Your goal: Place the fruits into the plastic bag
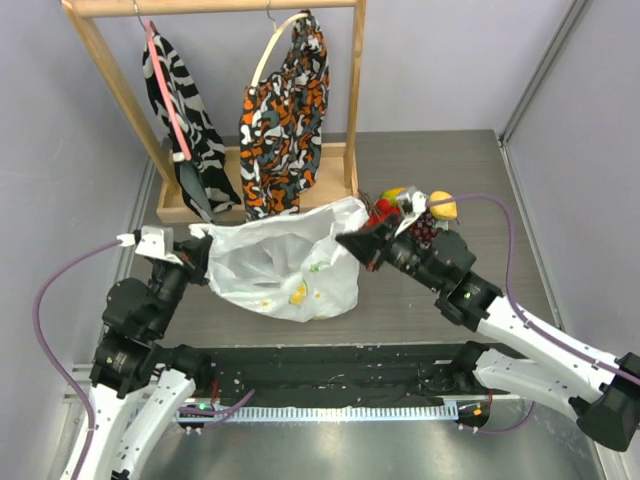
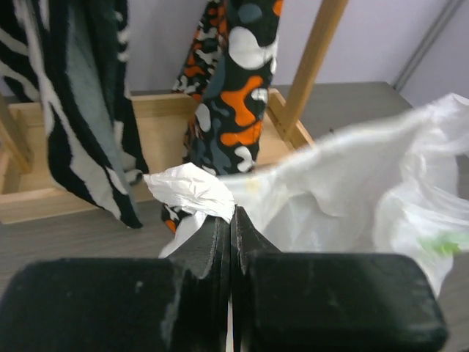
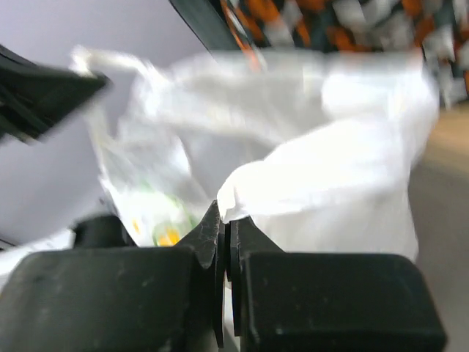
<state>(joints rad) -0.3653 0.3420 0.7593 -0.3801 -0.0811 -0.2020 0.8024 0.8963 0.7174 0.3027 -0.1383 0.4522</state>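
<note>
Grey-brown surface [image 1: 450,160] carries a wooden rack [image 1: 355,100] along its far side, with a zebra cloth [image 1: 190,120] and an orange-black cloth [image 1: 285,120] hanging from it.

In front of the rack, the white bag [image 1: 280,265] is stretched between the two arms. Its crinkled body sags toward the surface, and printed yellow slices show near its lower edge.

The left arm [image 1: 135,310] reaches in from the left. The left jaws are clenched on a crumpled fold of the bag's left rim, and the left wrist view shows that fold [image 2: 194,191] bunched just above the closed tips.

The right arm [image 1: 500,310] reaches across from the right. The right jaws are clamped on the bag's right rim, and the blurred right wrist view shows a white edge [image 3: 242,191] pinched between the tips.

The fruits sit outside the bag in a small heap on the surface, just behind the right jaws and beside the bag's right corner. The dark grapes [image 1: 425,228] are nearest the arm, with the red berries [image 1: 383,212] to their left. The mango [image 1: 395,194] lies behind the berries, and the lemon [image 1: 443,207] is at the far right of the heap.
</note>
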